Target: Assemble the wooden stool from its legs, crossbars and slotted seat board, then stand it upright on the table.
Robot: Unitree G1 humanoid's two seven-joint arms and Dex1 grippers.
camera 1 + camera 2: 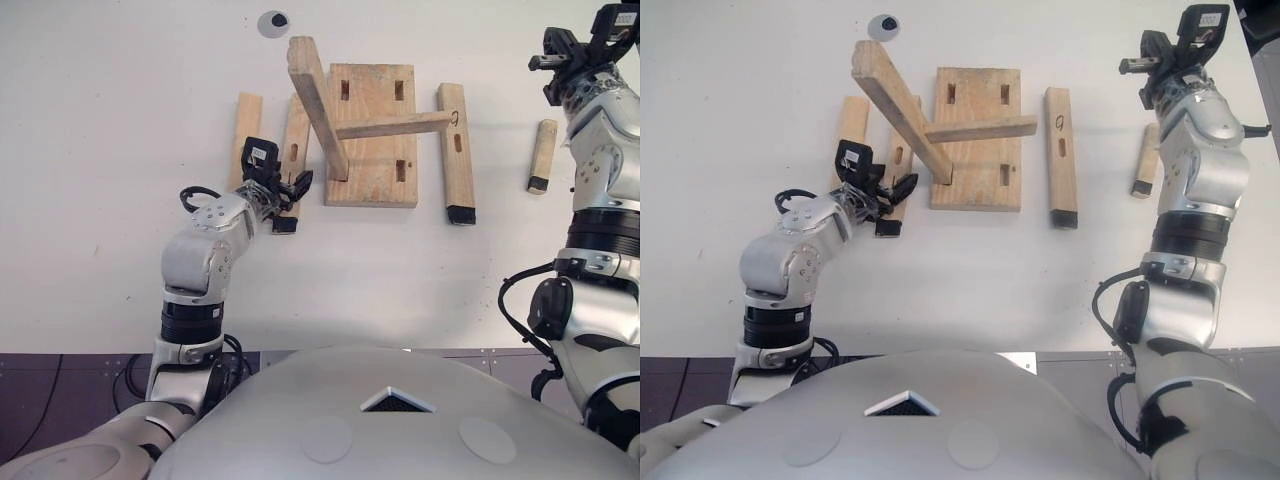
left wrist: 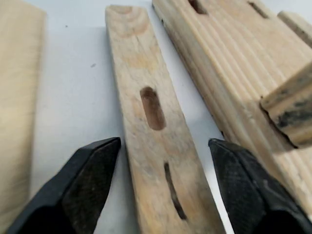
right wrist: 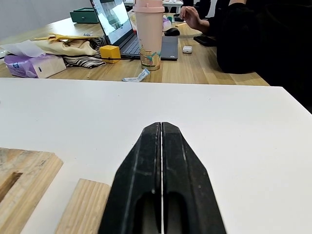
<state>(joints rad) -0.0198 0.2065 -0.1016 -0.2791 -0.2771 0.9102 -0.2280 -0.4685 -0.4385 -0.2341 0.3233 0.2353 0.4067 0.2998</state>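
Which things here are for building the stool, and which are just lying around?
For the stool: seat board, tilted leg, crossbar, left leg, far-left piece, right leg, short bar.
Lying about: round disc, cup, laptop, tissue pack.

Your workroom backdrop
Past the white table [image 1: 100, 150] you see a wooden desk [image 3: 204, 73] carrying an open laptop [image 3: 117, 22], a pink tumbler [image 3: 149, 34] and a tissue pack [image 3: 31, 66].

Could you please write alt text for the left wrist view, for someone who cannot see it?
The open left end effector straddles a slotted wooden leg lying flat on the white table, one black finger on each side. The slotted seat board lies alongside, and another wooden piece lies opposite.
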